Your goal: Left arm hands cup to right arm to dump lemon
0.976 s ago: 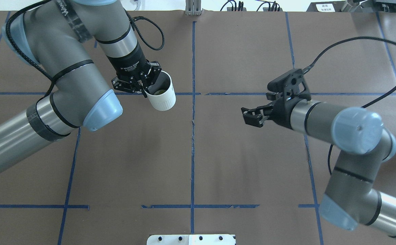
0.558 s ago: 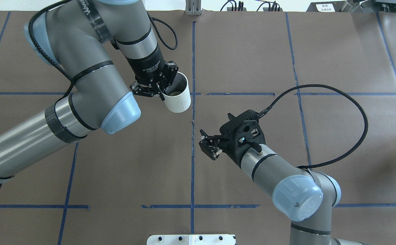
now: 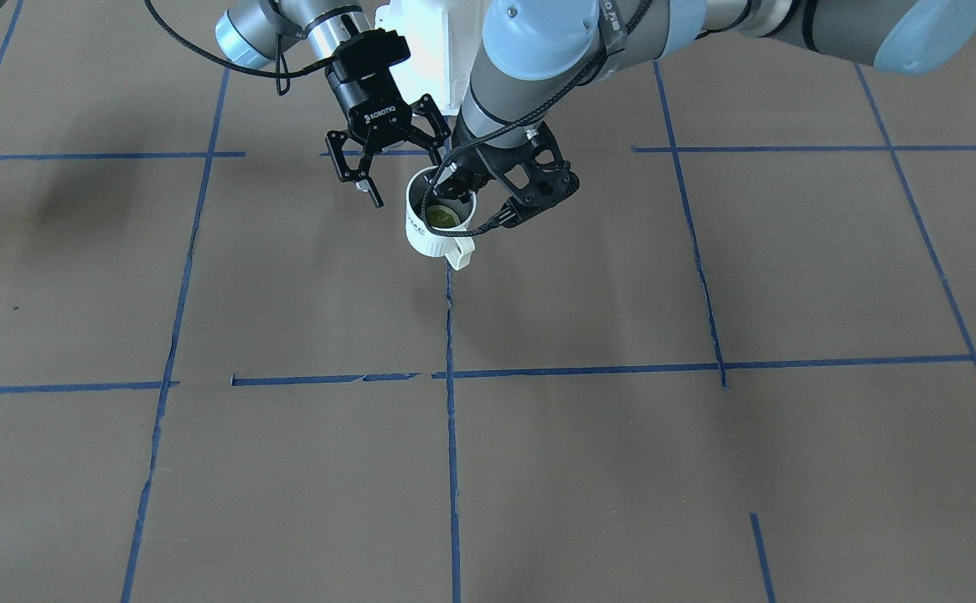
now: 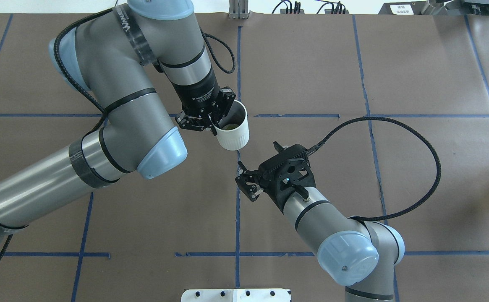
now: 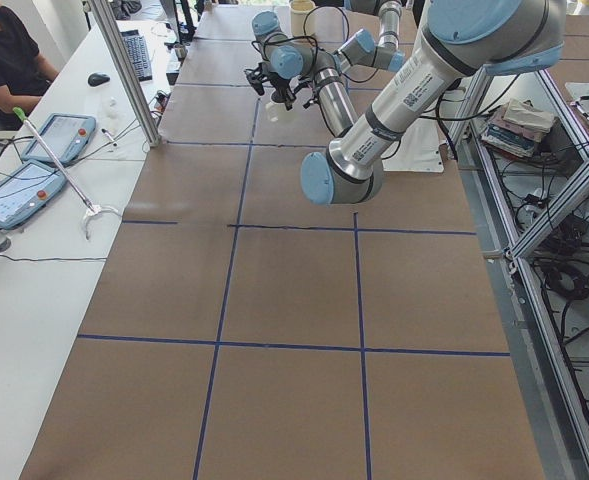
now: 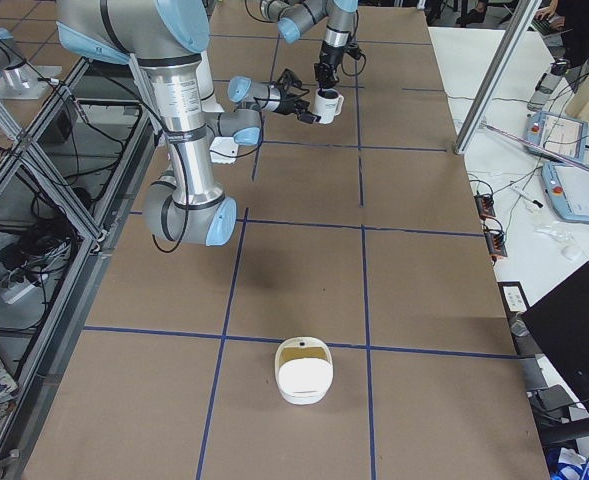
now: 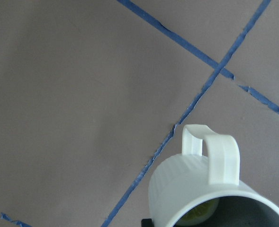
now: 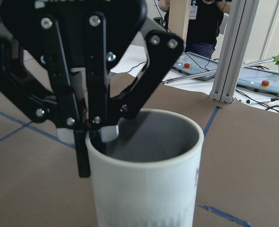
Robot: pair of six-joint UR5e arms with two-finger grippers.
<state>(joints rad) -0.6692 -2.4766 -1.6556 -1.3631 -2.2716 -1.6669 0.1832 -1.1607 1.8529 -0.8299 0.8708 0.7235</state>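
Aloft, the left gripper (image 4: 215, 125) pinches the cup (image 4: 233, 137), the lemon (image 4: 229, 125) inside.

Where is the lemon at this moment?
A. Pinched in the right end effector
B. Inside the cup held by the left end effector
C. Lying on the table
B: the lemon lies at the bottom of the cup, which the left end effector grips by the rim; the right end effector is open and empty.

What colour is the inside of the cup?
The cup is grey inside, white outside; the overhead exterior view shows it best.
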